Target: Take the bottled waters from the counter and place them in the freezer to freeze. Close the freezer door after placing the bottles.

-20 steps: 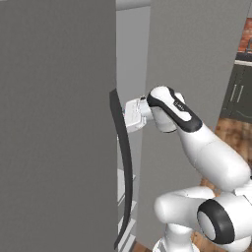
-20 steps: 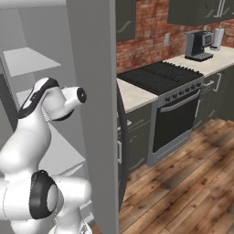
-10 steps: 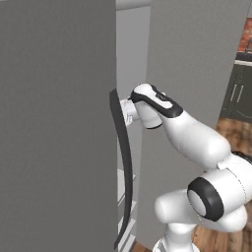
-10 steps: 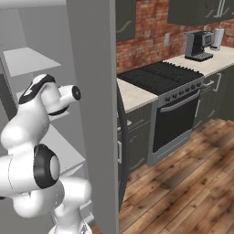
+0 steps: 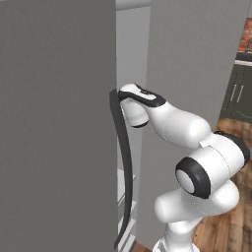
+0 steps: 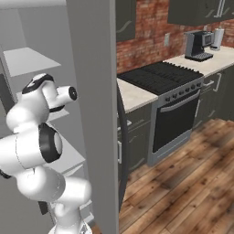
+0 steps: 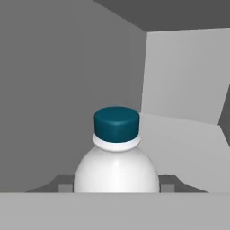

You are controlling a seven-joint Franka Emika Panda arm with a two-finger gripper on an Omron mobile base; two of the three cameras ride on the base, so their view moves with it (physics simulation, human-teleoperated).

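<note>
Freezer [image 5: 133, 54] interior, shelved: gripper [image 7: 117, 188] clamped a water bottle [image 7: 116, 161]; placing step likely underway; next, lower onto shelf [image 7: 188, 152], release.

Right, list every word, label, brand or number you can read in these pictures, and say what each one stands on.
None can be read.
White plastic bottle with the blue cap: no print shows on the part in the hand view.
Black coffee machine on the beige counter: too small to show any marking.
Black stove: knobs bear no legible signs.
</note>
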